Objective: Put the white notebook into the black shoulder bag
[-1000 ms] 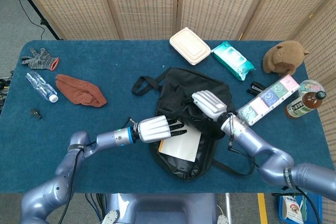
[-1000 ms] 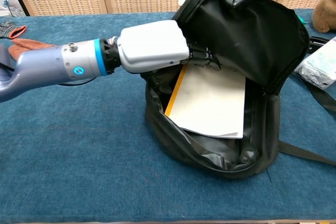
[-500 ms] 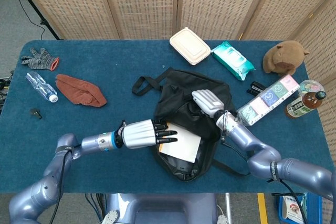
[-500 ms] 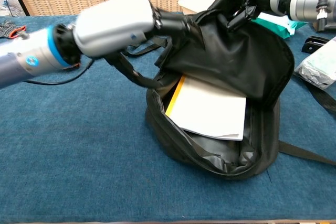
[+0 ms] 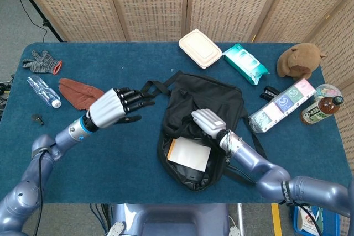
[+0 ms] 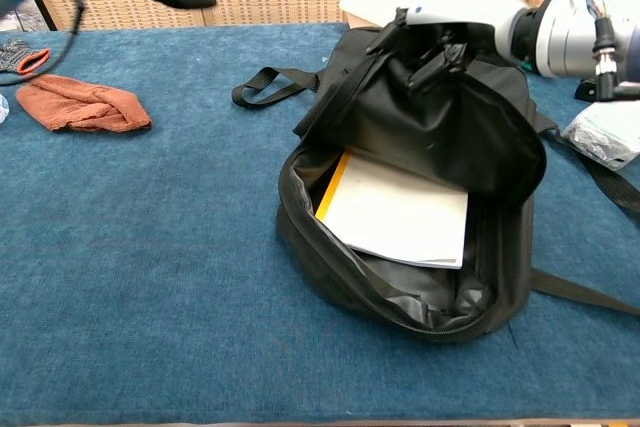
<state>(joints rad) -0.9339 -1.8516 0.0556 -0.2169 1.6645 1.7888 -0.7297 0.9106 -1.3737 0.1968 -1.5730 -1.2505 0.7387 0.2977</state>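
The white notebook (image 6: 398,215) lies flat inside the open black shoulder bag (image 6: 470,127). The right hand (image 6: 452,19), just above and behind it, pinches the bag's upper flap. The left hand (image 5: 117,107) hovers well apart to the left, fingers spread, holding nothing.

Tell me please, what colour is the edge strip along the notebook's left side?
Orange-yellow; the notebook shows it best in the chest view.

A flat white paper notebook (image 6: 400,217) with an orange spine is seen lying inside the unzipped black fabric shoulder bag (image 6: 500,157).
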